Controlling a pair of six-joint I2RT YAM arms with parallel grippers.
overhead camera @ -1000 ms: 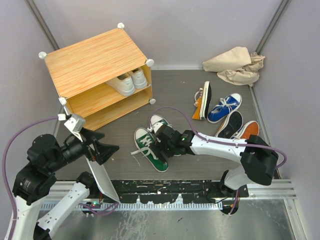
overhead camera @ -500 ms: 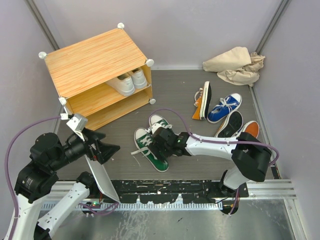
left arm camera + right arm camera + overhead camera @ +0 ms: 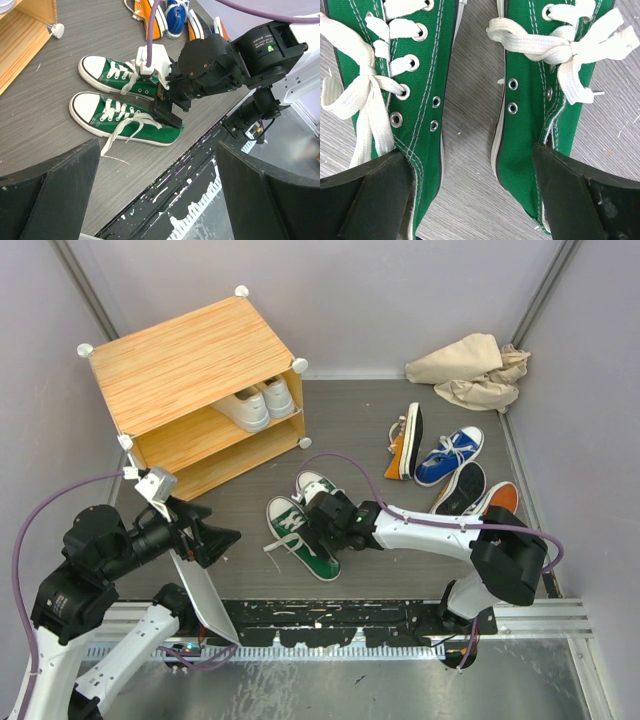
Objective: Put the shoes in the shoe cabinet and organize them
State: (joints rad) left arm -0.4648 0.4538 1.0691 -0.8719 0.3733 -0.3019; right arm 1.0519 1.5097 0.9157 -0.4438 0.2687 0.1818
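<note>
Top external, L to R.

1. left gripper (image 3: 222,537): black, two-finger. Jaws spread wide w/ nothing between, parked near the cabinet's front-left corner. Left wrist view agrees.
2. shoe cabinet (image 3: 185,365): boxy, striped wood-grain top, white round corner knobs. Stands back-left w/ its front open.
3. white sneakers (image 3: 258,402): low canvas pair, side by side on the inner shelf. Stored.
4. green sneakers (image 3: 298,530): low canvas lace-up pair, white laces and soles. On the grey tabletop (image 3: 370,410), centre, parallel, toes toward the cabinet. Not yet stored.
5. right gripper (image 3: 322,530): has slid left over the green pair's heel end since a sec ago, and its jaws have opened a notch further. Right wrist view: fingers spread, one over each shoe's opening, inner walls between them, no pinch yet. Reads as set-up to grab both shoes at once; closing is prob. next.
6. orange sneaker (image 3: 404,445), on its side, and blue sneaker (image 3: 450,455), w/ others at right. Unsorted.
7. beige cloth (image 3: 470,370): crumpled, back-right corner.
</note>
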